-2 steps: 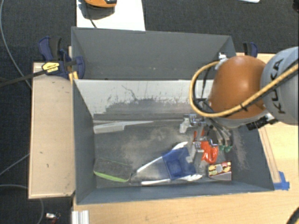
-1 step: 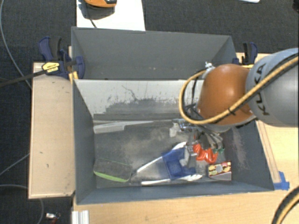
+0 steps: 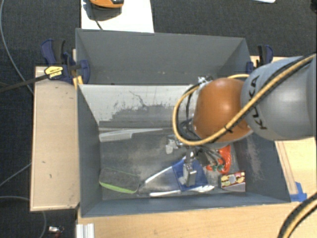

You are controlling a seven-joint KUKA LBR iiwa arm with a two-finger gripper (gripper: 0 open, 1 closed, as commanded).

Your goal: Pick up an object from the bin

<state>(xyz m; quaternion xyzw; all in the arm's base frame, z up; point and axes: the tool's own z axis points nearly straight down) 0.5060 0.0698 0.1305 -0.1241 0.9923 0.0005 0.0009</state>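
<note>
— Now, where does the gripper (image 3: 188, 170) stand?
— Low in the bin (image 3: 148, 58), toward the lower right of its floor, directly over a flat blue piece (image 3: 194, 178). You cannot tell whether it is open or closed, nor whether it has hold of anything.
— What should you watch for?
— Crowding. A red thing (image 3: 225, 158) and a small printed box (image 3: 233, 181) lie just beside the blue piece, and a pale strip (image 3: 159, 174) seems to touch it. A flat piece may slip, or a neighbour may be dragged along.
</note>
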